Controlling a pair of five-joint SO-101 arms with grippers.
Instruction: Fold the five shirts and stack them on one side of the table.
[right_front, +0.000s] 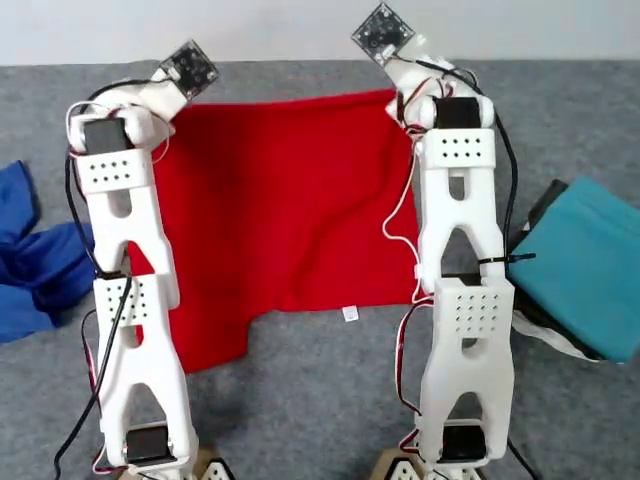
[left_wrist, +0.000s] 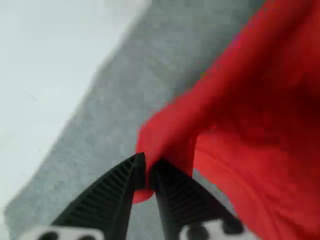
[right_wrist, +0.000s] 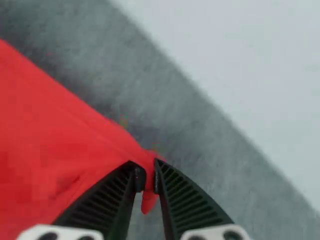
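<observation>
Left gripper (left_wrist: 147, 169) fingers, black and ribbed, are clenched on a far corner of the red shirt (left_wrist: 250, 125). A small fold of red cloth bulges out between and below the tips. Right gripper (right_wrist: 149, 176) is likewise clamped on the shirt's other far corner, with a tongue of red fabric hanging between its 2 fingers.

From the high view, the red shirt (right_front: 290, 210) lies spread on the grey tabletop (right_front: 320, 400) between the 2 white arms, and its far edge runs from one gripper to the other near the back of the tabletop. A sleeve juts toward the near side, beside the left arm. A small white tag (right_front: 350, 314) sits at the near hem.

Outward on the left arm's side, a crumpled blue shirt (right_front: 30, 260) lies at the tabletop's edge, apart from the red one. On the right arm's side a folded teal shirt (right_front: 585, 265) rests on top of dark and white cloth (right_front: 560, 340) that peeks out beneath it. A pale wall (right_front: 300, 30) borders the tabletop's far edge.
</observation>
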